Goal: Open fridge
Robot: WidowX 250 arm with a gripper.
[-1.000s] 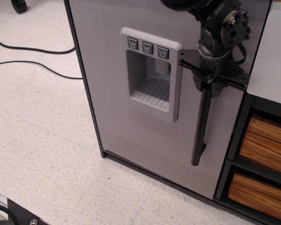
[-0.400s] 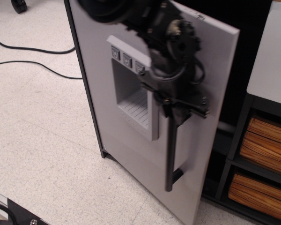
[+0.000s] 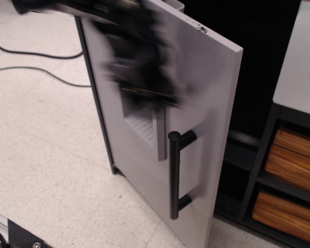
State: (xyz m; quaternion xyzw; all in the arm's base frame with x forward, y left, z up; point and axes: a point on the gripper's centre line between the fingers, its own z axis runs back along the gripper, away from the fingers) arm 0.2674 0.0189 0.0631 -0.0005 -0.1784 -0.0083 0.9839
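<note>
Hand [image 3: 144, 77] motion-blurred, grip unreadable, before dispenser panel [image 3: 144, 121], fridge [image 3: 206, 103] door ajar, handle [image 3: 174, 175] free

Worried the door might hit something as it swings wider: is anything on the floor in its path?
Nothing visible blocks it. The floor in front of the fridge door is bare; the cables lie back beside the hinge side. The tool is a blur.

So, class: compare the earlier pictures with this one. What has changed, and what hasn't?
The door has swung from shut to well open, showing the dark inside. The gripper, which held the handle, has let go and moved up-left; it is a blur now. The drawers, cables and floor stayed put.
</note>
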